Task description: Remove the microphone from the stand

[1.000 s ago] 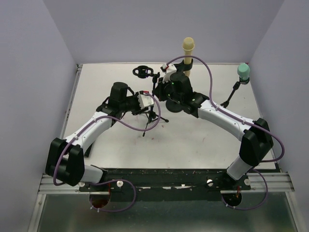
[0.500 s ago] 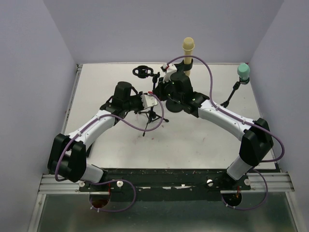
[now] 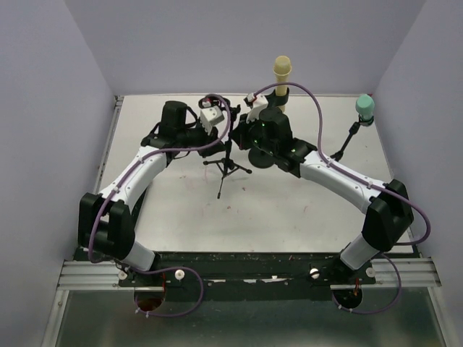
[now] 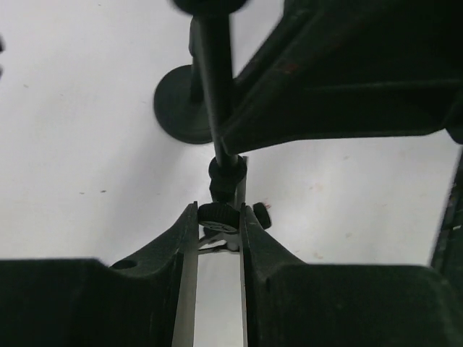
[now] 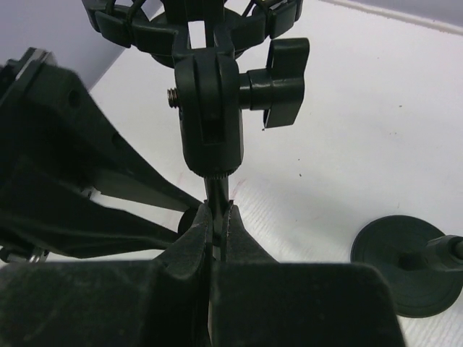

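A beige microphone (image 3: pixel 282 70) stands upright in its holder at the back, and a teal microphone (image 3: pixel 365 107) tops a slanted stand at the right. Neither gripper touches them. Between the arms is a black tripod stand (image 3: pixel 226 168) with a shock mount (image 5: pixel 195 22) on top. My left gripper (image 3: pixel 223 131) (image 4: pixel 219 217) is shut on a round black collar (image 4: pixel 219 214) of that tripod's pole. My right gripper (image 3: pixel 239 134) (image 5: pixel 218 217) is shut on the thin pole (image 5: pixel 217 191) just under the mount's clamp. The mount's inside is cut off from view.
A clamp knob (image 5: pixel 278 72) sticks out beside the mount. A round black base (image 5: pixel 398 264) sits on the white tabletop to the right of my right gripper. Grey walls close in the table on three sides, and the tripod's legs spread toward the front.
My left arm has swung toward the back and risen along the tripod's pole, and its jaws have narrowed onto the collar. The right gripper has kept its hold on the pole.
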Controlling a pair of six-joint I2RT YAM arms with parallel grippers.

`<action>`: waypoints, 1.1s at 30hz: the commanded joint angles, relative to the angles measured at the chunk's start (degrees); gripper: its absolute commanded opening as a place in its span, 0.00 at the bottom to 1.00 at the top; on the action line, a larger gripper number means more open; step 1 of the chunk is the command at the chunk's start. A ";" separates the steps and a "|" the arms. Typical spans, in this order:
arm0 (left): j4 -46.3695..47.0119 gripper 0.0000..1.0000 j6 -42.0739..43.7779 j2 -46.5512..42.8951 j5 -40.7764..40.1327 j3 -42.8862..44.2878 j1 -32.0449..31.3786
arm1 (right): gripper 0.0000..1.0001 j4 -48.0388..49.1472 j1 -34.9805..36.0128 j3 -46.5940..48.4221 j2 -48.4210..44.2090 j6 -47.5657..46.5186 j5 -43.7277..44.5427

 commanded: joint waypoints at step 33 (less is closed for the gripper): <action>22.96 0.00 -59.67 6.21 36.91 -9.94 6.41 | 0.01 5.66 0.30 -2.51 -2.86 0.60 2.60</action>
